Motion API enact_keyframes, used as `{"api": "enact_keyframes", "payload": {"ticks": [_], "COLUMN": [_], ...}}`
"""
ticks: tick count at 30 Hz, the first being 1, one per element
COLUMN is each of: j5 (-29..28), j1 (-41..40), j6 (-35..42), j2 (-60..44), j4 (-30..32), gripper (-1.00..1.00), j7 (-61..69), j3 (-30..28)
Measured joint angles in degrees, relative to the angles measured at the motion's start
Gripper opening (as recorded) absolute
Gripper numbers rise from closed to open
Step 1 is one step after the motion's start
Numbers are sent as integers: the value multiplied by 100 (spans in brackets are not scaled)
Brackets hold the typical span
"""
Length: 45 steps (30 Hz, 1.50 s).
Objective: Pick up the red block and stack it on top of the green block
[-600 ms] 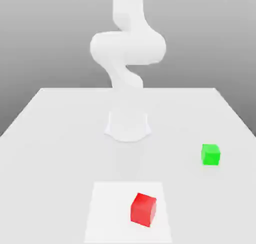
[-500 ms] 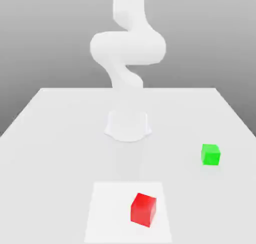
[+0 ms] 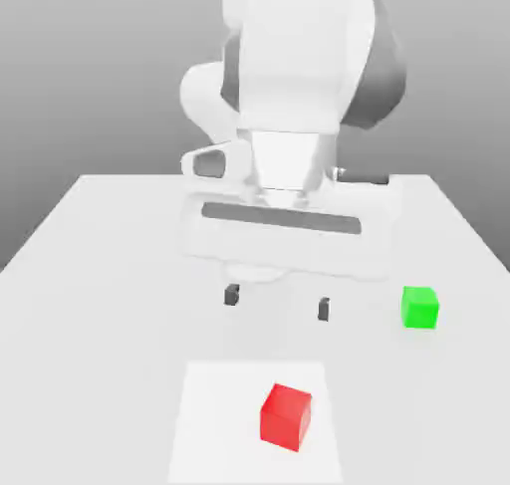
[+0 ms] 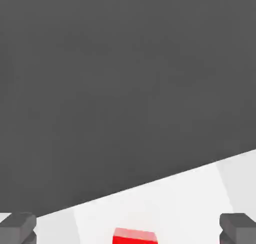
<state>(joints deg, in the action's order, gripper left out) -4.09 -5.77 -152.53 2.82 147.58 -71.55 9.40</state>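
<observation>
While the pincer [image 3: 277, 303] is hanging with its fingertips [image 3: 231, 295] spread wide apart and gripping nothing, you are looking at a red block [image 3: 286, 414] sitting on the paler square patch [image 3: 214, 423] of the counter [image 3: 110, 274], nearer the camera than the fingers and roughly centred between them. In the hand view that block [image 4: 134, 236] is peeking in midway between the two tips (a good sign for alignment). You are needing to bring the pincer toward the camera and down. The green block [image 3: 419, 307] is waiting well apart, toward the exterior view's right.
</observation>
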Motion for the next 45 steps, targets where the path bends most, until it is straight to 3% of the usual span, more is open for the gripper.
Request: {"api": "enact_keyframes", "payload": {"ticks": [4, 9, 10, 17, 23, 30, 38, 45], "j5": [86, -278, -310, -332, 180, 1227, 2039, 1893], "j1": [76, 275, 356, 363, 265, 1997, 3649, 3731], "j6": [-428, -1245, -1385, -1410, -521, -133, 38, -335], "j2": [-813, -1846, -2013, -2035, -945, 202, 1275, 1089], "j4": [276, 189, 165, 162, 354, 1034, 1921, 2057], "gripper": [0, 0, -100, -100, -100, -100, -100, -100], "j7": [-349, -698, -721, -740, -382, -80, -24, -192], "j3": [12, -262, -350, -359, -57, 748, 1721, 2021]}}
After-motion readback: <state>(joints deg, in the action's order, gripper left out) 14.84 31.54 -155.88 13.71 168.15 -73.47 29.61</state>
